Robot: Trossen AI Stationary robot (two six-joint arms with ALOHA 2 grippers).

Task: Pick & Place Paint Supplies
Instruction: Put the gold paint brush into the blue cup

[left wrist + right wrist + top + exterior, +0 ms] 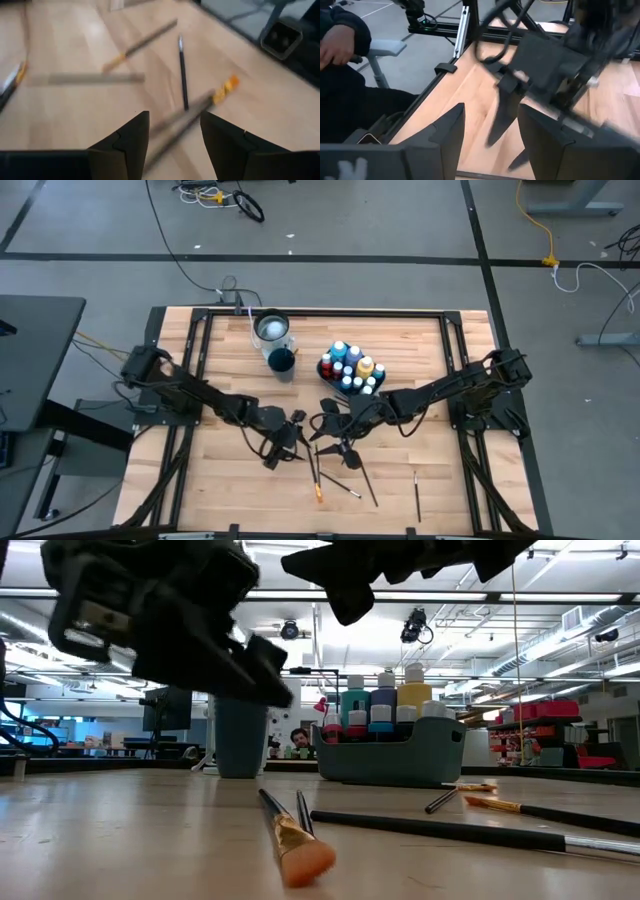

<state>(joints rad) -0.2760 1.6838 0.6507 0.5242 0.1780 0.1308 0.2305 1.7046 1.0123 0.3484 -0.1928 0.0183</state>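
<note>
The left gripper (292, 432) is hanging over the middle of the wooden counter (220, 490), its fingers spread apart with nothing between them; in its own wrist view the open fingers (125, 145) are framing a blurred brush lying on the wood below. Just right of it, the right gripper (330, 420) is reaching in from the other side, close to the left one, and its fingers are also standing apart and empty.

Toward the far side of the counter a dark blue cup (282, 361) is sitting beside a pale round container (271, 329). Right of these, the teal tray (390, 762) is holding the upright paint bottles (352, 367), blue, teal, yellow and red among them, all with pale caps.

On the near part of the counter several brushes are lying loose: an orange-tipped brush (317, 480), a long dark brush (362, 477) crossing near it, and farther right a single thin brush (417, 494) lying apart.

A person's hand (337, 45) is showing beyond the counter's edge in the right wrist view.
</note>
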